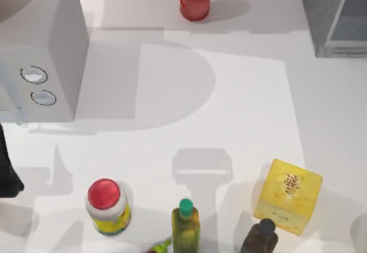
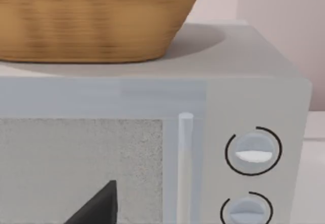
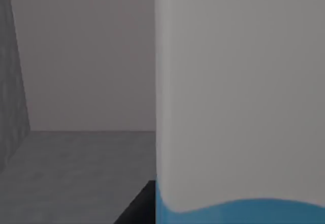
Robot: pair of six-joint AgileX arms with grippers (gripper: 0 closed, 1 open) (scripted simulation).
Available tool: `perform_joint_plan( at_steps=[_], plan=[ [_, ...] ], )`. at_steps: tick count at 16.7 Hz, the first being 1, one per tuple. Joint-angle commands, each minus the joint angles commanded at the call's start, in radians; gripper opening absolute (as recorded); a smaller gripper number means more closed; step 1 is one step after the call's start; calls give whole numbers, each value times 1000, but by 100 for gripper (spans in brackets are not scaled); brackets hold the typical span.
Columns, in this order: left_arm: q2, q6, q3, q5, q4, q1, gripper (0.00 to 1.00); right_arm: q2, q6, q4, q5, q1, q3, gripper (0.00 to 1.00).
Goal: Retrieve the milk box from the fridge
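Note:
The fridge (image 1: 330, 12) is the grey speckled cabinet with a pale see-through panel at the table's back right corner. In the right wrist view the milk box (image 3: 238, 107) stands very close, a white face with a blue band low down, against the fridge's grey inner walls (image 3: 76, 56) and floor. A dark part of my right gripper (image 3: 137, 209) shows right beside the carton's edge; whether it touches the carton I cannot tell. My left arm (image 1: 8, 172) stays parked at the table's left edge, facing the white box with two dials.
The white box with two dials (image 1: 46, 52) stands at the back left with a wicker basket (image 2: 91, 21) on it. A red jar (image 1: 195, 0) is at the back. Along the front stand a red-lidded jar (image 1: 107, 206), a green-capped bottle (image 1: 185, 227), a dark bottle (image 1: 261, 238) and a yellow box (image 1: 288, 195).

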Motion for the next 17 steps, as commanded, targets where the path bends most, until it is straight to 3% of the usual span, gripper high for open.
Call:
perform_joint_plan(
  at_steps=[9, 17],
  plan=[
    [0, 0, 0, 0, 0, 0, 100, -6, 1, -4, 0, -3, 0, 0],
    [0, 0, 0, 0, 0, 0, 100, -135, 3, -165, -2, -3, 32, 0]
  ],
)
